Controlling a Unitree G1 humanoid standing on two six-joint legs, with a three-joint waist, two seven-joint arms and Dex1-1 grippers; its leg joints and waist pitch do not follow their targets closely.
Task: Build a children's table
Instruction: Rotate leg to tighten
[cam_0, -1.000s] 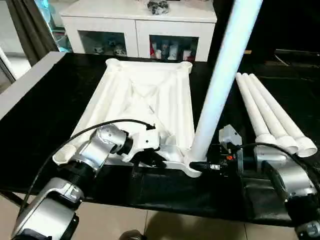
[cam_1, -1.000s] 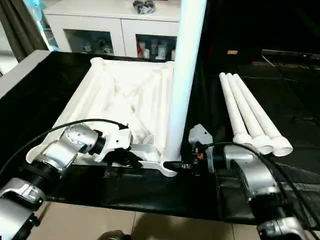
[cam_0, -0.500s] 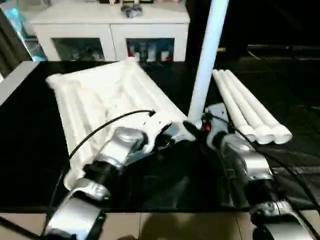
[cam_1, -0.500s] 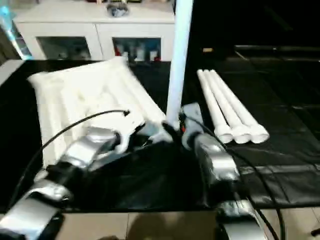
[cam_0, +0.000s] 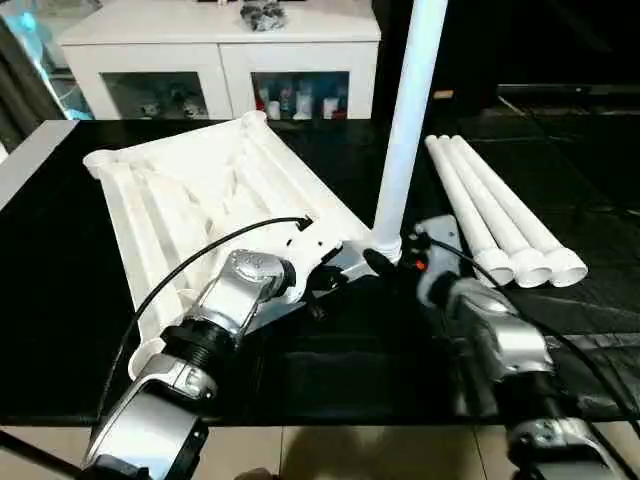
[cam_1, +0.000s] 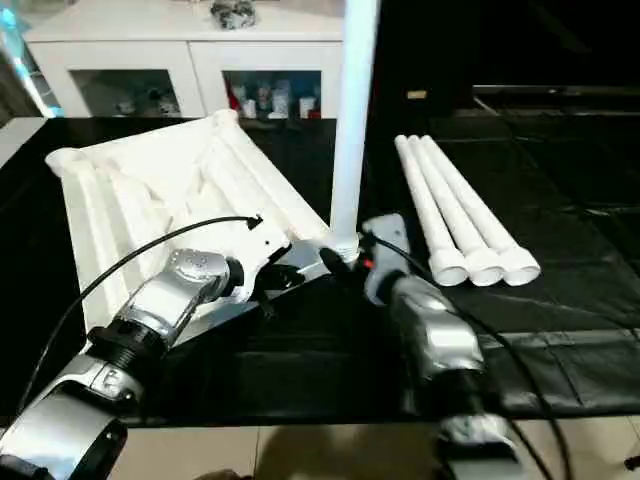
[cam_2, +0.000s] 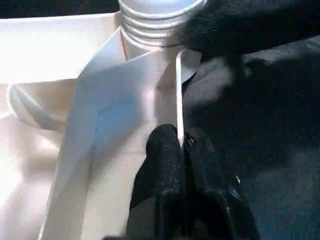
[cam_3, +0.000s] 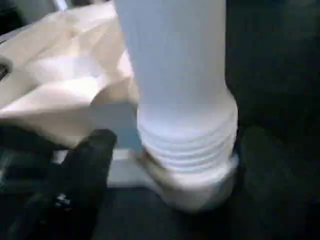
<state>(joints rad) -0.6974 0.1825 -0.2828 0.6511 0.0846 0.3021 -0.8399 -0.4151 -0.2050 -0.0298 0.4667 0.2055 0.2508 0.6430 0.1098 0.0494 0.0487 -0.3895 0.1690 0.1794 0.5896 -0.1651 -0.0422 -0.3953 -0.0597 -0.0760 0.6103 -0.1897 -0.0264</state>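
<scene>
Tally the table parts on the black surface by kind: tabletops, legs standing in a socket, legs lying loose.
Tabletop: 1
Leg standing in a corner socket: 1
Legs lying loose side by side: 3
Total: 5 parts

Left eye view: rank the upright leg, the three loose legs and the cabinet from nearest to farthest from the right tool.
1. Upright leg: standing in the tabletop's corner socket, right beside the right tool.
2. Three loose legs: lying side by side on the black table, to the tool's right.
3. White cabinet: beyond the table's far edge, farthest.
</scene>
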